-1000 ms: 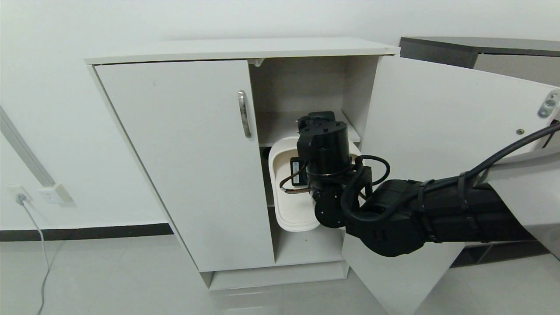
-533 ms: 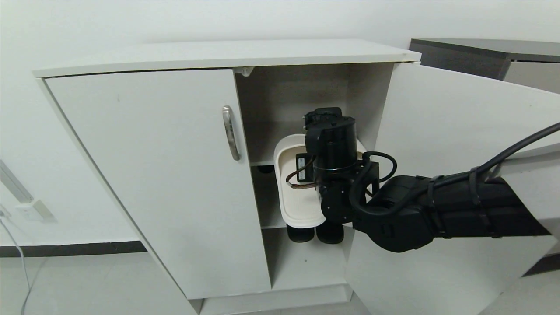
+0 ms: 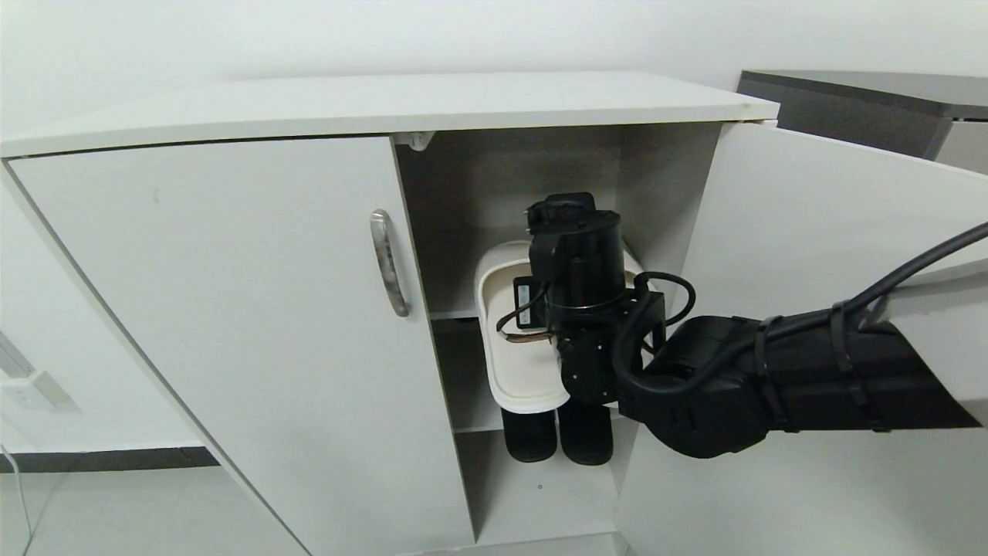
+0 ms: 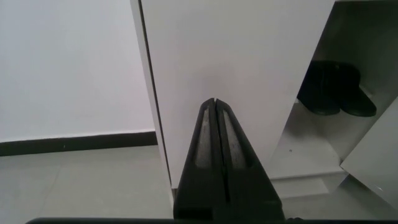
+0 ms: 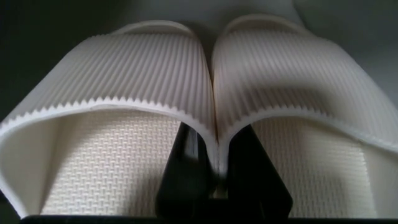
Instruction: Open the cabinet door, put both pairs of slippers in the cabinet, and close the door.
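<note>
White slippers (image 3: 525, 371) clamped in right hand (image 5: 214, 165) across shelf edge (image 3: 451, 315), black slippers (image 3: 556, 436) below; left hand (image 4: 214, 124) pressed together.

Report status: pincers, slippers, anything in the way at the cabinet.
Left pincer shut, empty, by closed left door. Right pincer shut on white ribbed rubber slippers, at open white cabinet. Black slippers inside, below them; nothing blocking.

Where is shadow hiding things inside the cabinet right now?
Head view: shade fills the upper compartment; black slippers sit dim below. Right wrist view: darkness behind the white slippers. Left wrist view: closed door evenly lit.
</note>
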`<state>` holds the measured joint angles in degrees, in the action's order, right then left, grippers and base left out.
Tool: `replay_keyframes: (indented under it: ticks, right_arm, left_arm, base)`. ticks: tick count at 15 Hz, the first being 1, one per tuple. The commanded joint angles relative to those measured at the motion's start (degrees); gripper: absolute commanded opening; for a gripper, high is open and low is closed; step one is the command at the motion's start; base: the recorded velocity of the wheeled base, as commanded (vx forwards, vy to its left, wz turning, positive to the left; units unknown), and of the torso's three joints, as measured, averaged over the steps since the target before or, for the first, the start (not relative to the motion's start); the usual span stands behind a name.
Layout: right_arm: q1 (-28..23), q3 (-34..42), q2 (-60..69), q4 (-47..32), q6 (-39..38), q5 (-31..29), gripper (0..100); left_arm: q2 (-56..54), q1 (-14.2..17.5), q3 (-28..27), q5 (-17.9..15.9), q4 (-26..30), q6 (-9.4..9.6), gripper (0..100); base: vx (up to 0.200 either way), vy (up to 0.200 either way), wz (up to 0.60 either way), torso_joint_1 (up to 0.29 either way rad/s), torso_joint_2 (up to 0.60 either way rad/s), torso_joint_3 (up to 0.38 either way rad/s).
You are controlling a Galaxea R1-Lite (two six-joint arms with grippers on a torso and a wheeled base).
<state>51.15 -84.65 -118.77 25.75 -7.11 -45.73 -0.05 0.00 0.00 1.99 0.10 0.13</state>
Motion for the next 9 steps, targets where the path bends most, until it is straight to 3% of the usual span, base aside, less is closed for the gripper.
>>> replay_keyframes:
  ticks: [1,4,9]
  right_arm:
    - [-0.09,0.01,-0.06,-0.08,-0.01,0.55,0]
    - [-1.67,-2.18,-0.41,-2.89,0.08,6.88,0]
    - [-4.66,-17.92,-5.77,-16.08,-2.30,7.06,0]
  left_arm:
    - [0.05,0.00,0.00,0.03,-0.01,-0.05,0]
    - [0.05,0.00,0.00,0.03,-0.01,-0.05,0]
    - [0.05,0.00,0.00,0.30,-0.01,-0.13,0]
  base:
    - [0.000,0.000,0.00,0.000,0.00,0.000]
    - [0.000,0.000,0.00,0.000,0.00,0.000]
    - [0.000,0.000,0.00,0.000,0.00,0.000]
